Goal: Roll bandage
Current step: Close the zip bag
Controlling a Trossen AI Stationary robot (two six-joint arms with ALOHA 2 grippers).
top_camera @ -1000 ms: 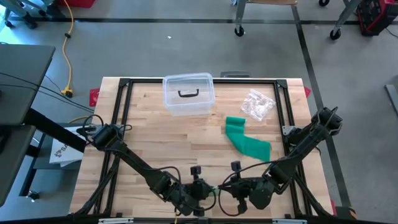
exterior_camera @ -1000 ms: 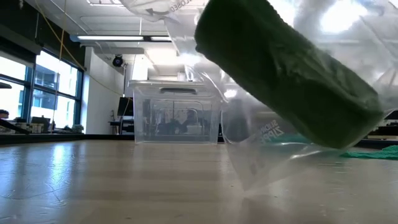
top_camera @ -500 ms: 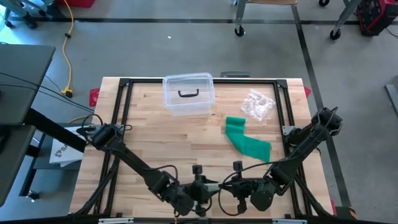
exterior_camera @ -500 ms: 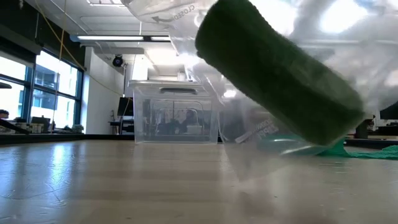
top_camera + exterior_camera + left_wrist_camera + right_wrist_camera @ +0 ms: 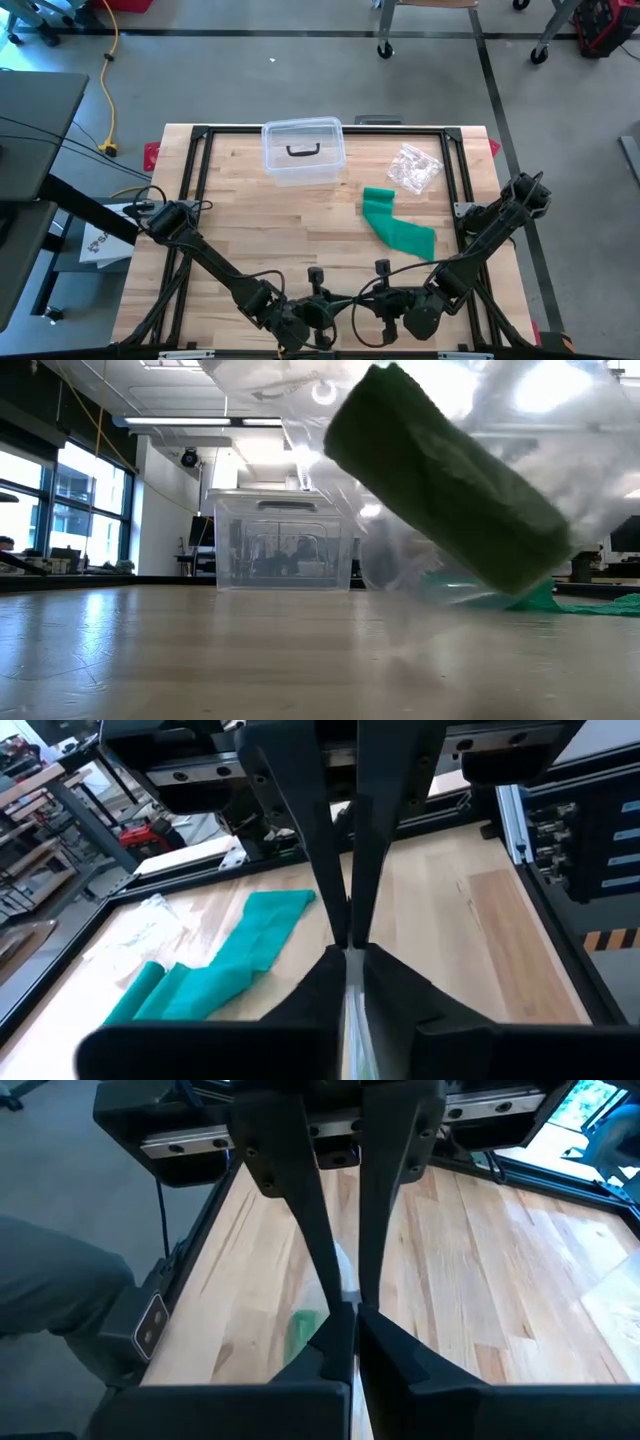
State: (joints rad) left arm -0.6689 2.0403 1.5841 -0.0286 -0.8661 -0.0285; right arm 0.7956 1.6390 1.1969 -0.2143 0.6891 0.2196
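A robotics lab: framed wooden bench (image 5: 250, 225), concrete floor (image 5: 300, 70), wheeled stands (image 5: 384, 48), yellow cable (image 5: 108, 80).

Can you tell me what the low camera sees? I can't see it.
A rolled green bandage inside a clear plastic bag hangs tilted above the wooden table, filling the view's upper right. Behind it stands a clear plastic box, with more green bandage lying flat at far right.

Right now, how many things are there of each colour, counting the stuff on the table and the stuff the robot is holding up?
Green: 2, the unrolled green bandage strip and the dark green bandage roll.
Clear: 3, the clear plastic lidded box, the crumpled clear plastic wrapper and the clear plastic bag around the roll.
Total: 5.
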